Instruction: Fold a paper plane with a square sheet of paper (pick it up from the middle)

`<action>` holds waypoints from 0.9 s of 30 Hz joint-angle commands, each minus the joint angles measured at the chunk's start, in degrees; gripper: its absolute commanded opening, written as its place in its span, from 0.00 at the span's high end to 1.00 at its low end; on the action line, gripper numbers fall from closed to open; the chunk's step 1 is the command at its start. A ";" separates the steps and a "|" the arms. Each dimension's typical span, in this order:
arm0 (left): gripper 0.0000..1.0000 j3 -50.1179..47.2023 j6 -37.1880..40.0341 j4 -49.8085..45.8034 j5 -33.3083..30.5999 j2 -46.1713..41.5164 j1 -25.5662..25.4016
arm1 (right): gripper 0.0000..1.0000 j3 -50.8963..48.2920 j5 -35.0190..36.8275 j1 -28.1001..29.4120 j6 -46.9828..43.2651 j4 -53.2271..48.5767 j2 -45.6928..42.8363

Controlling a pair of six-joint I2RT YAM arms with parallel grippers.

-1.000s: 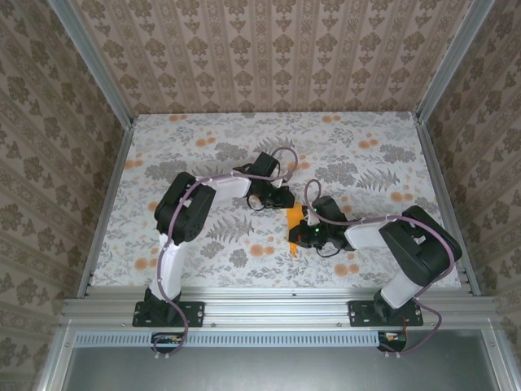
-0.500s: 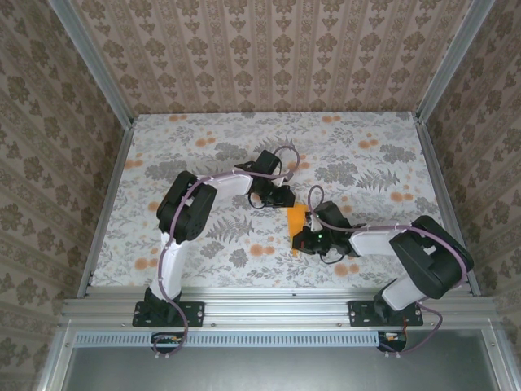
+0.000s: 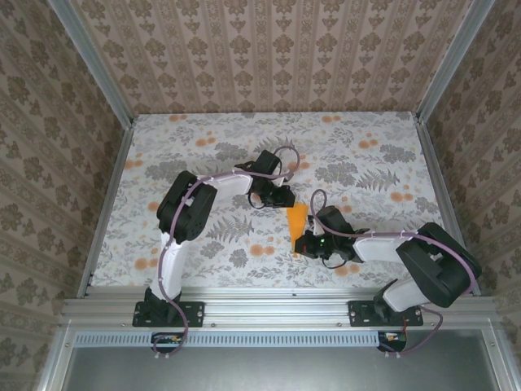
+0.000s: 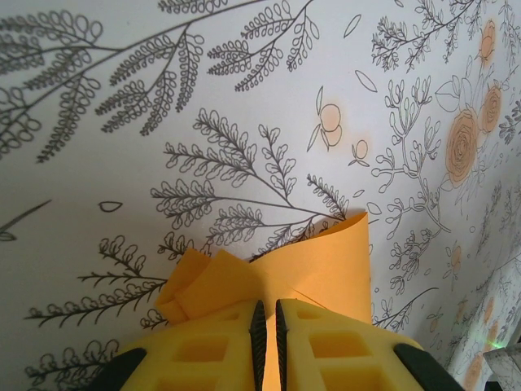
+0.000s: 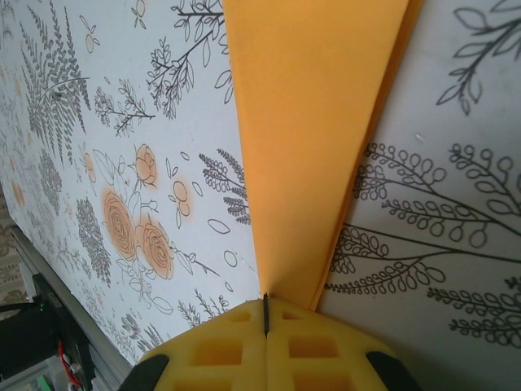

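The square sheet of paper is folded into a narrow, pointed orange dart, the paper plane [image 3: 296, 223]. It lies over the table between the two grippers, wide end far and point near. My left gripper [image 3: 282, 198] is partly open around its wide, creased end [image 4: 326, 261], with paper showing in the thin slit between the yellow fingers [image 4: 334, 346]. My right gripper [image 3: 303, 243] is shut on the pointed end, and the plane [image 5: 317, 138] fans out from its closed fingertips [image 5: 236, 342].
The flower-print tabletop [image 3: 366, 155] is walled at the back and on both sides. A metal rail [image 3: 269, 309] runs along the near edge, close behind the right arm's forearm [image 3: 383, 248].
The right arm has swung right and toward the near edge, still gripping the point. The paper now shows as a wider triangle instead of a thin strip. The left gripper has held still.
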 commanded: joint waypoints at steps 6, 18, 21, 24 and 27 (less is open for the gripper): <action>0.83 -0.64 2.65 0.36 -7.82 3.49 1.04 | 1.00 -2.72 -2.74 3.81 0.95 -13.33 0.57; 0.83 -1.10 2.79 0.64 -7.06 3.22 0.95 | 1.00 -2.92 -2.32 4.86 1.29 -17.08 -3.13; 0.82 -1.30 2.66 0.74 -6.51 2.83 0.86 | 1.00 -2.00 -2.19 4.87 1.07 -17.71 -3.22; 0.82 -1.53 2.47 1.26 -5.64 1.97 0.60 | 1.00 -0.26 -1.95 4.90 1.27 -18.86 -6.21; 0.82 -1.43 2.24 1.34 -4.79 0.45 0.27 | 1.00 0.85 -2.02 4.27 2.06 -18.99 -8.79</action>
